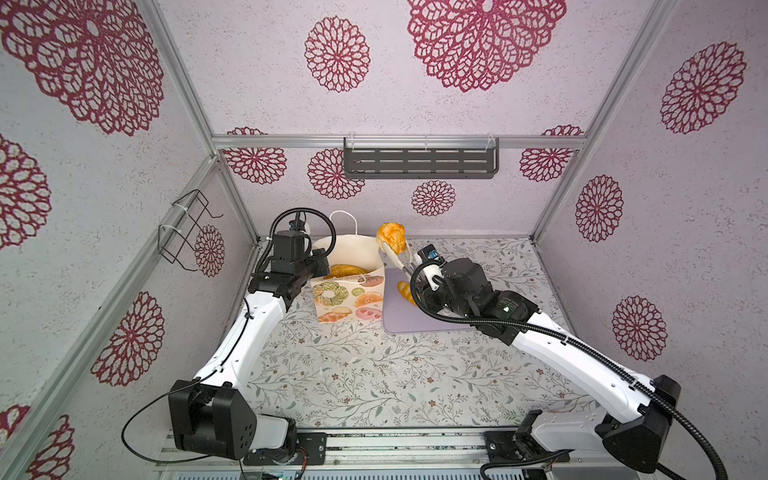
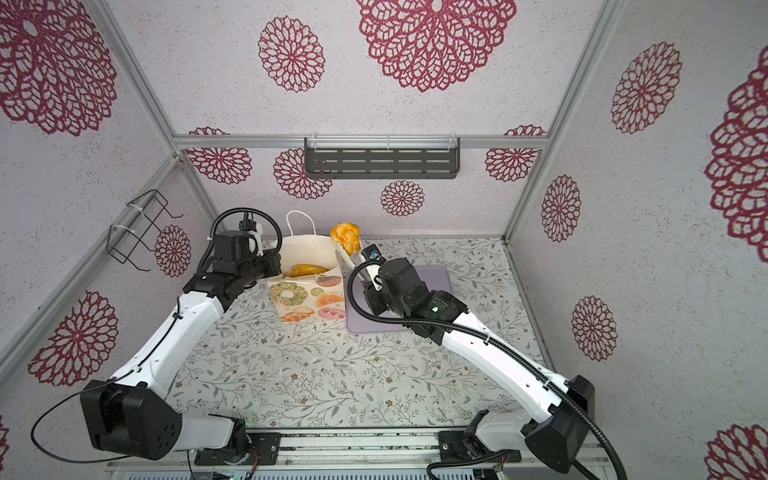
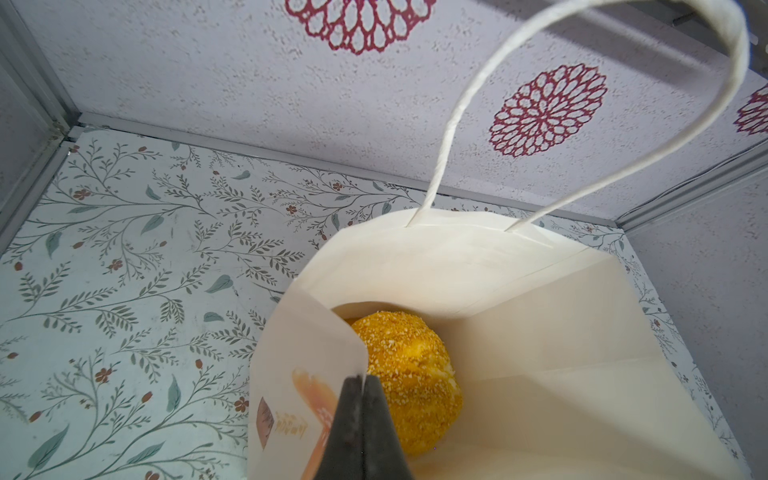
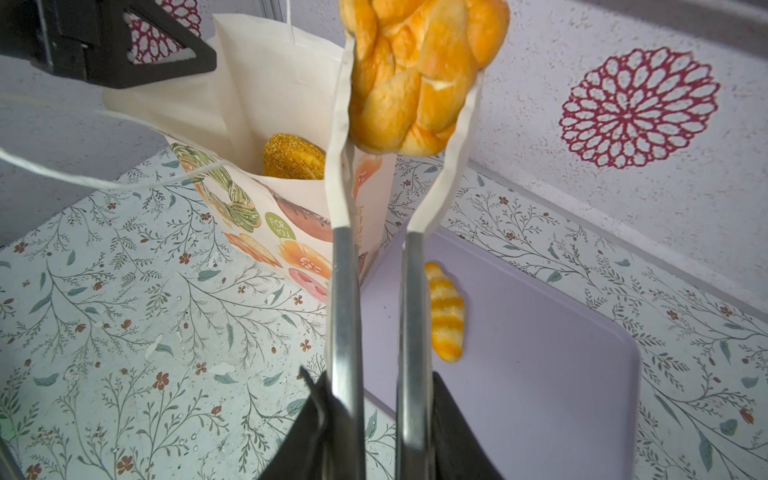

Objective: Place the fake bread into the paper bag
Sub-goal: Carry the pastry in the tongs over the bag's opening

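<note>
- Nearest me, the floral table (image 1: 353, 374) is lying bare between the two arms in both top views.
- I am seeing the right gripper (image 4: 382, 440) clamped on a pair of metal tongs (image 4: 345, 291), its black jaws squeezing the two steel arms.
- The lilac tray (image 1: 409, 322) is sitting under that arm, just beside the bag's right side. The wrist and its black hose are covering much of it in both top views.
- One small striped croissant (image 4: 446, 311) is lying on the tray near its bag-side edge.
- The paper bag (image 1: 349, 301) is standing upright left of the tray, its mouth gaping and its printed pastries facing me. Its loose front cord (image 4: 83, 178) is trailing across the right wrist view.
- The left gripper (image 3: 363, 399) is pinching the bag's left rim, jaws pressed together on the paper.
- Inside, a crumb-coated golden loaf (image 3: 411, 382) is lying low in the bag.
- The tongs' white tips are gripping a braided bun (image 1: 390, 237), glossy golden-orange with paler seams. It is hanging in the air by the bag's right rear corner, and I cannot tell whether it is over the mouth.
- Farther back, the bag's rear handle (image 3: 457, 104) is standing up in a loop.
- On the back wall a dark slotted shelf (image 1: 419, 162) is hanging, and a wire rack (image 1: 187, 232) is hanging on the left wall.
</note>
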Tool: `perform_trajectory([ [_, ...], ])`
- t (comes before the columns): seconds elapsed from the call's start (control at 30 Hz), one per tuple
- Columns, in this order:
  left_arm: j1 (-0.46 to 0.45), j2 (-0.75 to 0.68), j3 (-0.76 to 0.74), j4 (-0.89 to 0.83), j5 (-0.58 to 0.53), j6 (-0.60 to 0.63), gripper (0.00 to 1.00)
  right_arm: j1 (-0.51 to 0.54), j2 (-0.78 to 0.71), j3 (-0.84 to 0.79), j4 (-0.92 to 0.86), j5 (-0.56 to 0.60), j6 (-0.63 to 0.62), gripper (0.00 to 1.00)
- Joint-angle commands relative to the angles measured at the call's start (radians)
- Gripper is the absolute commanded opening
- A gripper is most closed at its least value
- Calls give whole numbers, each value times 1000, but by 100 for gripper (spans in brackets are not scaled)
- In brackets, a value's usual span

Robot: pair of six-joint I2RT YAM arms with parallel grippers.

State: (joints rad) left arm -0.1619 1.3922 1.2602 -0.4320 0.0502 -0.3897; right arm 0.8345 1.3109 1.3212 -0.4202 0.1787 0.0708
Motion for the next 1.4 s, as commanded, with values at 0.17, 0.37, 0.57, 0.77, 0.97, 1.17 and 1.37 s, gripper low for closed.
perform_trajectory([
  [0.17,-14,-9,17,9,13,5,0,3,5,64,113,-56,-9,35],
  [0.37,-14,-7,18,7,13,6,0,5,24,83,122,-84,-5,34],
  [0.57,-15,-7,18,5,13,6,0,4,50,92,140,-130,13,34],
  [0.77,-14,-7,18,4,11,7,0,6,78,99,145,-158,28,34],
  [0.97,-14,-7,19,5,13,7,0,9,96,110,156,-179,41,34],
  [1.17,-14,-8,19,5,11,7,0,20,129,142,140,-179,37,34],
  [1.37,-14,-7,19,4,11,8,0,33,161,170,139,-187,36,35],
])
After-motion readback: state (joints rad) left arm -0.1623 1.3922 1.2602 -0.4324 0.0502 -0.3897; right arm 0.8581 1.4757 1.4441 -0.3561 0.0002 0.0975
